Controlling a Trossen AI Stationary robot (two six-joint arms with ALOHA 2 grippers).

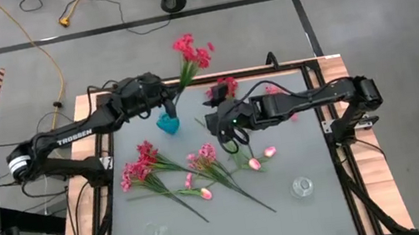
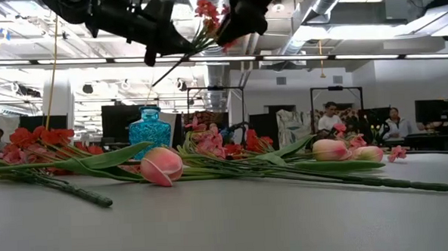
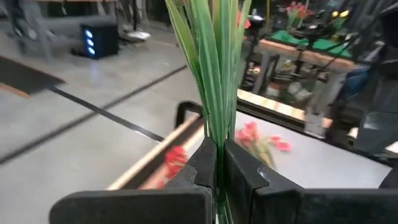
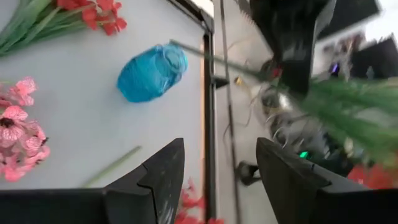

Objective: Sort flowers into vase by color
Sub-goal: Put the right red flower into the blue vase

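- Your left gripper [image 1: 166,101] was clenched on a red sprig [image 1: 191,51], hanging above the blue vase [image 1: 168,123] near the table's [image 1: 325,209] far edge — in the left wrist view the green stems ran straight up between the two fingers [image 3: 205,167], pinched tight.
- The sprig leaned with its red cluster out past the far edge and its stem end down toward the vase mouth; I judged that tilt was meant to steer the stem in, though the pictures did not show whether it had entered.
- Your right gripper [image 1: 226,123] hung just beside it, toward the table's middle, jaws released and holding nothing; its wrist view showed the vase and the stem through the gap.
- It was probably placed there to steady or guide the stem.
- Some other flowers lay on the table nearer its front: red sprigs [image 1: 138,164] toward the left edge, a pink sprig [image 1: 203,157] in the middle, pale tulip buds [image 1: 262,157] beside it.
- Two clear glass vases [image 1: 302,186] stood unfilled near the front edge.
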